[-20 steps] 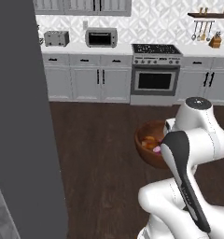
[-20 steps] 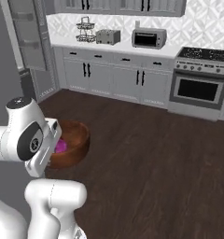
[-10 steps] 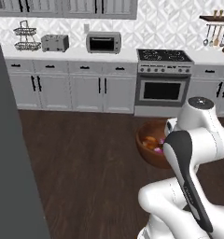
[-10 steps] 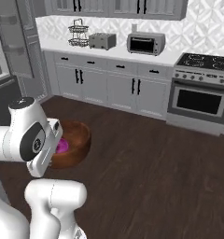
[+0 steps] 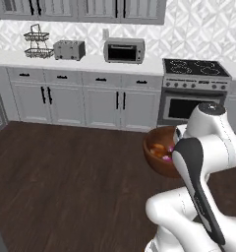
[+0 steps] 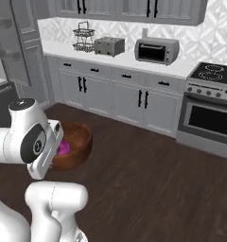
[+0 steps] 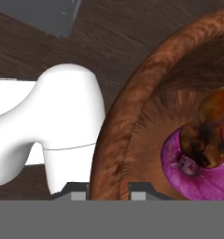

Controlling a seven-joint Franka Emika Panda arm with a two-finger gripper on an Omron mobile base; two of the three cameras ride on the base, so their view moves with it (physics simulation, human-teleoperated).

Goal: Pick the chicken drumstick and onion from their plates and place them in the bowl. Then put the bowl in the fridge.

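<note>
While the arm carries it above the dark wood floor (image 5: 66, 172), one deep reddish-brown wooden bowl (image 7: 132, 107) sits clamped by its rim in the gripper (image 7: 109, 189), holding one purple onion (image 7: 198, 175) and one glossy brown chicken drumstick (image 7: 207, 137).

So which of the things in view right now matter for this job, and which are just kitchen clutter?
Job:
- bowl, held at its rim by the end effector
- onion, inside the bowl
- chicken drumstick, on the onion

Clutter:
- toaster
- toaster oven
- wire basket
- stove
</note>
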